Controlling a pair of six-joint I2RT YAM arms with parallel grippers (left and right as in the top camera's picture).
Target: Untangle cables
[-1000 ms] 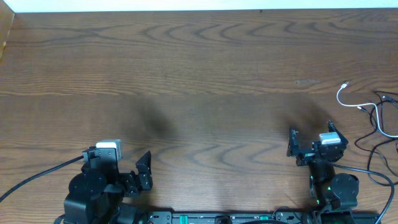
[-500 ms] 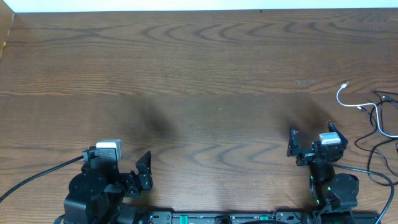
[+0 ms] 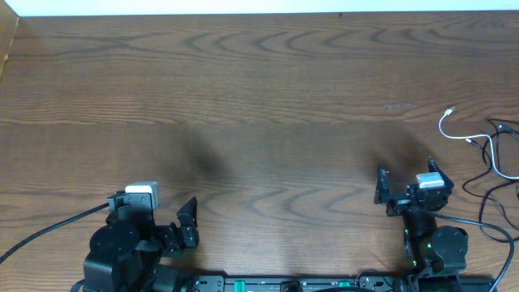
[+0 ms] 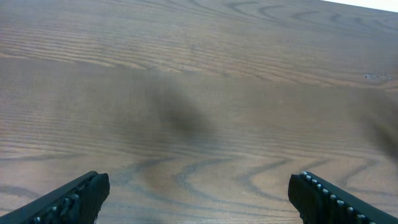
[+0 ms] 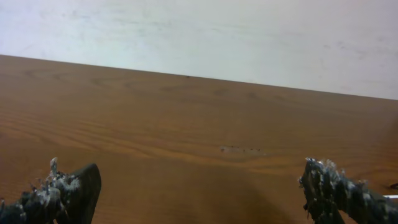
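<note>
the white cable (image 3: 443, 125) and black cable (image 3: 489, 154) lie looped together at the right edge of the frame, running roughly top to bottom on the desk (image 3: 259, 97). my right hand (image 3: 405, 185) sits just lower left of them, spread wide and empty, clearly nearer. my left hand (image 3: 156, 212), lower left, also gapes empty.

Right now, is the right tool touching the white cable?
Apart. The overhead view shows the open right tool well short of the white cable, with bare table plainly between them.
</note>
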